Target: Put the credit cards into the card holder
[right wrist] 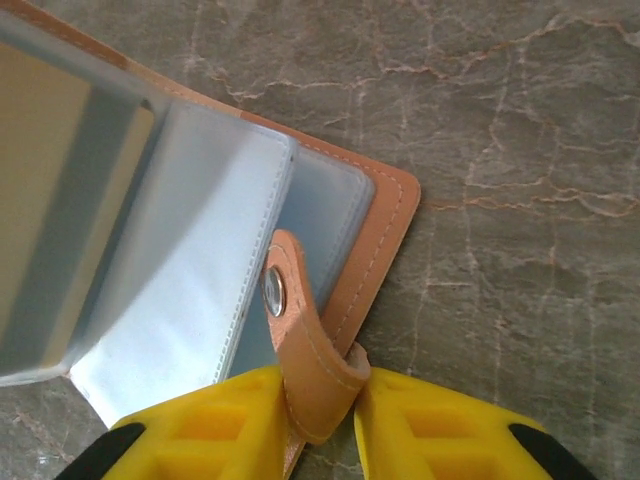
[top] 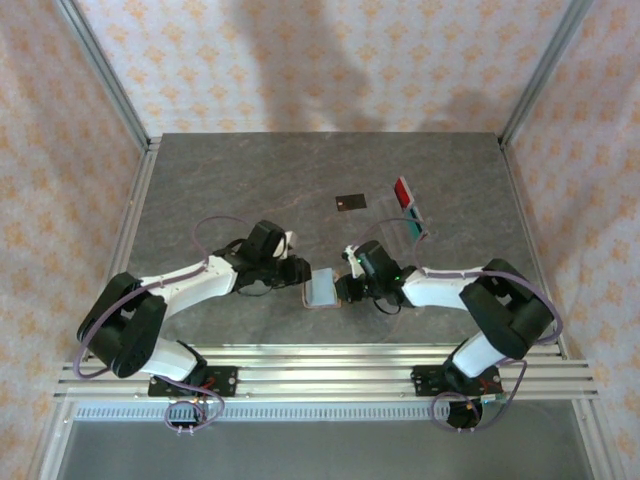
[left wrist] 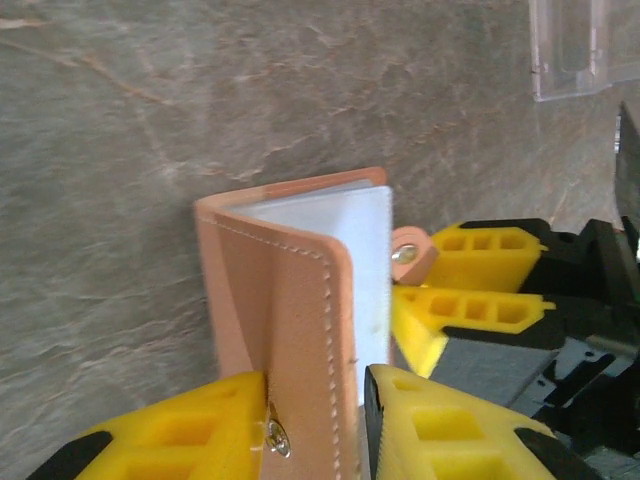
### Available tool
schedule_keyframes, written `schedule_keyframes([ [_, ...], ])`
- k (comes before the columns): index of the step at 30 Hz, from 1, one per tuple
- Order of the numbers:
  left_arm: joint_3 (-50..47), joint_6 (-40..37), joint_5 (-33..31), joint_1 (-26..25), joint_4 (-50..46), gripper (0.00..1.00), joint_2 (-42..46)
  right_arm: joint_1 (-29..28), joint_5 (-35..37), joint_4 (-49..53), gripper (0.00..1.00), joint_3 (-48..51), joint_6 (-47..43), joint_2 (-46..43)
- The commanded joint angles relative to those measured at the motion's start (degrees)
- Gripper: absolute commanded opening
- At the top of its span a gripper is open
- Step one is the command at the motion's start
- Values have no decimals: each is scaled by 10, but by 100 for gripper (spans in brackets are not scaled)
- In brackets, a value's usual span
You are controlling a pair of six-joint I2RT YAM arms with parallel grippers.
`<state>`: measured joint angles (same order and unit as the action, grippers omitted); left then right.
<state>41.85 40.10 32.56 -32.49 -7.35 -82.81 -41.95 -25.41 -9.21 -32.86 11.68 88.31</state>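
Note:
The tan leather card holder [top: 322, 291] stands partly open on the table between both grippers. My left gripper [top: 301, 272] is part open at its front cover [left wrist: 290, 300], yellow fingers [left wrist: 200, 420] on either side of the leather. My right gripper [top: 346, 289] is opening at the holder's snap strap [right wrist: 312, 352], beside the clear plastic sleeves [right wrist: 200, 260]. The black card [top: 350, 203] lies flat farther back on the table. The red card [top: 403, 189] and the teal card [top: 417, 215] rest at the back right by a clear stand.
A clear acrylic stand [top: 398, 230] sits just behind my right arm, its corner at the upper right of the left wrist view [left wrist: 580, 50]. Metal frame rails [top: 135, 215] border the grey marbled table [top: 250, 180] on both sides.

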Motion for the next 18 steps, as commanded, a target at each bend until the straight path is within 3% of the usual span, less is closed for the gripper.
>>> schedule_keyframes([
  [1, 39, -7, -20, -29, 0, 34, -24, -9, -4, -64, 28, 21, 14, 8],
  [8, 71, -9, -37, -47, 4, 36, -75, -9, 49, -90, 25, 55, 18, -28],
  [12, 72, -20, -64, -47, -10, 35, -92, -9, 132, -60, 25, 68, 30, -56],
  [18, 55, -16, -65, -47, 11, 32, -110, -9, 182, -35, 34, 74, 56, -76],
])
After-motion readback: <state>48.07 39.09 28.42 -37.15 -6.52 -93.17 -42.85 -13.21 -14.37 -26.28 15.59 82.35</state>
